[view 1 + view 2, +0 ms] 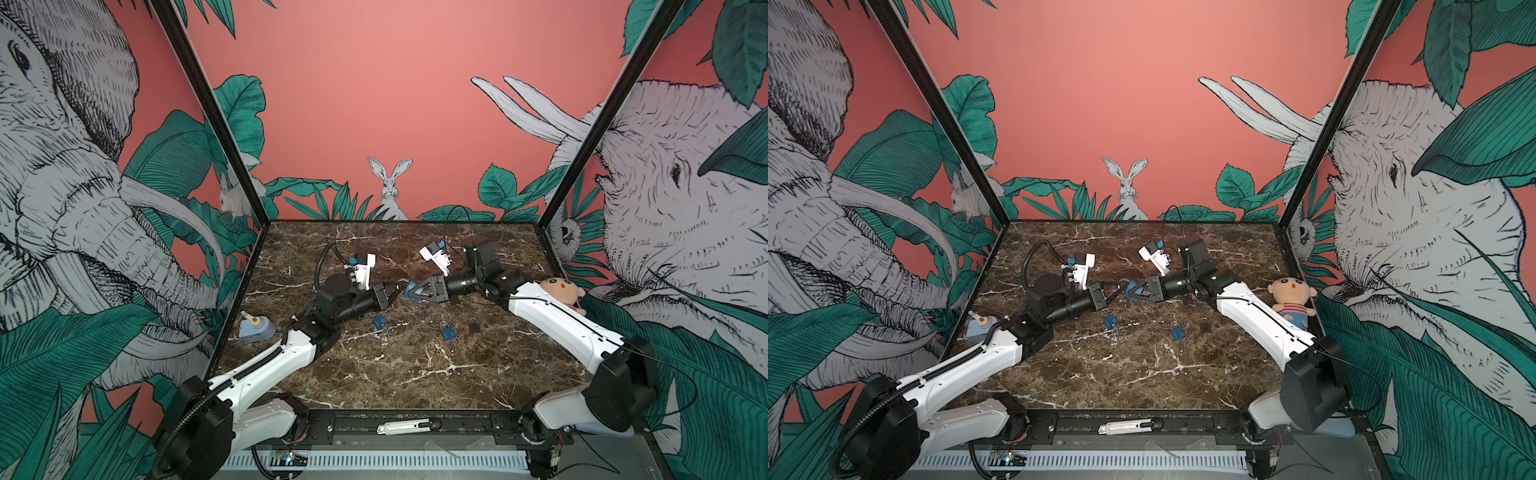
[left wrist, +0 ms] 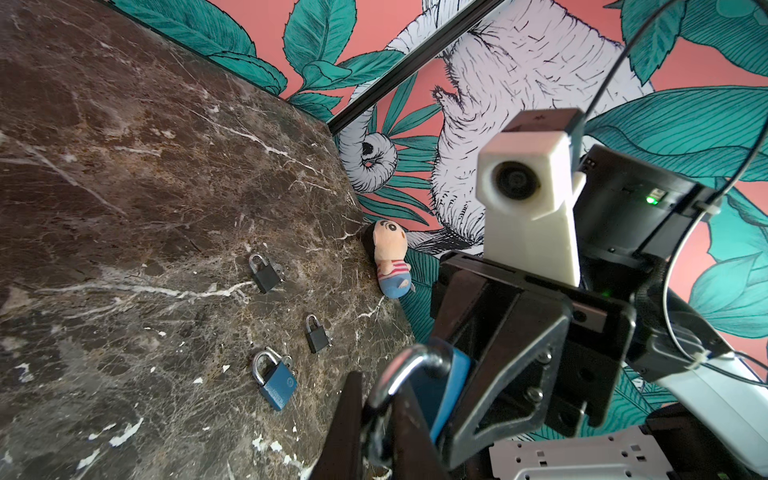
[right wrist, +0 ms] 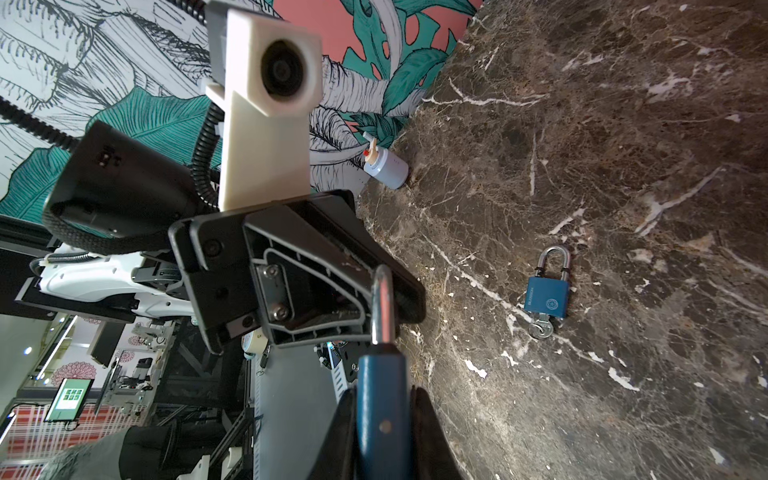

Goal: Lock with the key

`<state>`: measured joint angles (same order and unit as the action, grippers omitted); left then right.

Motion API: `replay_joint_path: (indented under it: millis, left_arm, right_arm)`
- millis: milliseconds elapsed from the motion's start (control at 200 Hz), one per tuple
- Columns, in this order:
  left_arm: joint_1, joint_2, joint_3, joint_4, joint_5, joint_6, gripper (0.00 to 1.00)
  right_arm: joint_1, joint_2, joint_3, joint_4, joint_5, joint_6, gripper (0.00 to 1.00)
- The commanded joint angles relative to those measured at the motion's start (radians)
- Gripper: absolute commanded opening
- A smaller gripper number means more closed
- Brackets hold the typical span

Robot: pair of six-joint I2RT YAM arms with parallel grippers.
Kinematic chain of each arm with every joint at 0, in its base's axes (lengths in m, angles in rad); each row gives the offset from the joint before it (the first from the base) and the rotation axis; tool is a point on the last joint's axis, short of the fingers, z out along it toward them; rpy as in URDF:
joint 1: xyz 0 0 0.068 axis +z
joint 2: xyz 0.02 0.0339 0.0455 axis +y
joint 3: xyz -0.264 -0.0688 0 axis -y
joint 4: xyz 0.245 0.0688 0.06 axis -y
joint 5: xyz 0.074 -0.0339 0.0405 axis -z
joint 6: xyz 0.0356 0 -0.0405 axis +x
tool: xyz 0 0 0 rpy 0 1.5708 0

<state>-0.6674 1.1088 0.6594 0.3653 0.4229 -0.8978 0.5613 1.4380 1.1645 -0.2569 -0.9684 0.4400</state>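
Clamping the held blue padlock point(image 3: 381, 395) by its body, the right gripper point(image 3: 384, 432) has it raised off the marble table point(image 1: 415, 374). The left gripper point(image 2: 374, 419) meets it head-on, jaws closed on the silvery shackle point(image 3: 382, 299). With the lock pinned between both arms, the step looks like seating or steadying the shackle; whether it is fully home I cannot tell. No key shows at this lock. The one key point(image 3: 540, 329) I can make out sticks from the bottom of the loose blue padlock point(image 3: 546, 294), lying on the marble near the left arm. Next, I'd say, one gripper must let go, then take a fine pinch on that small flat key.
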Motion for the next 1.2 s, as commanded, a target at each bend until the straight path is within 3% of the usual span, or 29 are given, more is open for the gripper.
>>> replay_joint_path:
  millis: [0,195,340,395,530,1190]
  left_arm:
    - [-0.097,-0.029,0.029,-0.095,0.242,0.112,0.00]
    - [0.065,-0.087,0.028,-0.081,0.260,0.083,0.00]
    - [0.111,-0.116,0.089,-0.162,0.268,0.144,0.00]
    - [0.119,-0.114,0.111,-0.176,0.275,0.153,0.22]
    - [0.127,-0.115,0.141,-0.181,0.287,0.173,0.34]
    - [0.163,-0.074,0.130,-0.022,0.301,0.085,0.24]
  right_arm:
    - [0.043,-0.004,0.056,0.294,0.022,0.001,0.00]
    - [0.044,-0.024,0.016,0.296,0.028,0.006,0.00]
    - [0.044,-0.023,-0.006,0.327,0.016,0.029,0.00]
    - [0.045,-0.021,-0.005,0.326,0.016,0.031,0.00]
    - [0.045,-0.021,-0.007,0.322,0.017,0.029,0.00]
    - [0.051,-0.032,-0.011,0.304,0.007,0.024,0.00]
